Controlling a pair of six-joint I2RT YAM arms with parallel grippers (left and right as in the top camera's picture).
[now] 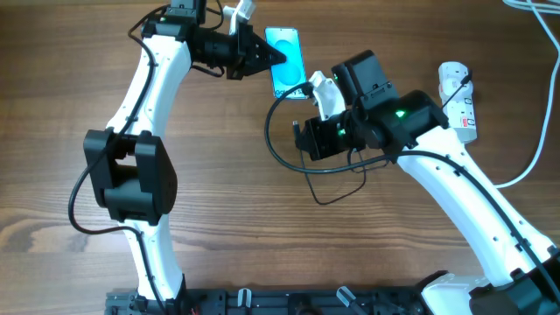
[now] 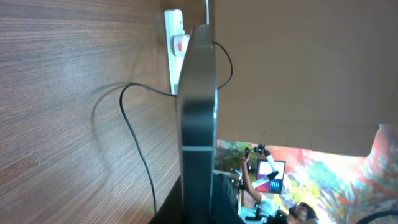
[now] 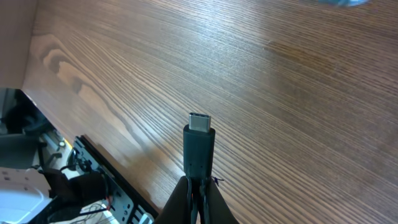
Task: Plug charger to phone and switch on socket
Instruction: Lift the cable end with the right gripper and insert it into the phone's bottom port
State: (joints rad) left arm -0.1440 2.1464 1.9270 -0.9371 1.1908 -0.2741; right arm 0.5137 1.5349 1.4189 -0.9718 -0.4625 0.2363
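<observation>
Your overhead camera looks straight down on the table (image 1: 219,192) from well above, taking in the whole work area. Your left wrist camera sits very close to the phone (image 2: 198,124), seeing it edge-on down the centre of the frame, with the socket (image 2: 175,43) farther off at the top. Your right wrist camera looks down close over the charger (image 3: 199,149) tip at lower centre. All three views share the wood tabletop.

A robotics lab is suggested by two arms (image 1: 150,80) mounted at a wooden desk (image 1: 52,87); perhaps a monitor (image 2: 273,174) is glimpsed beyond.
</observation>
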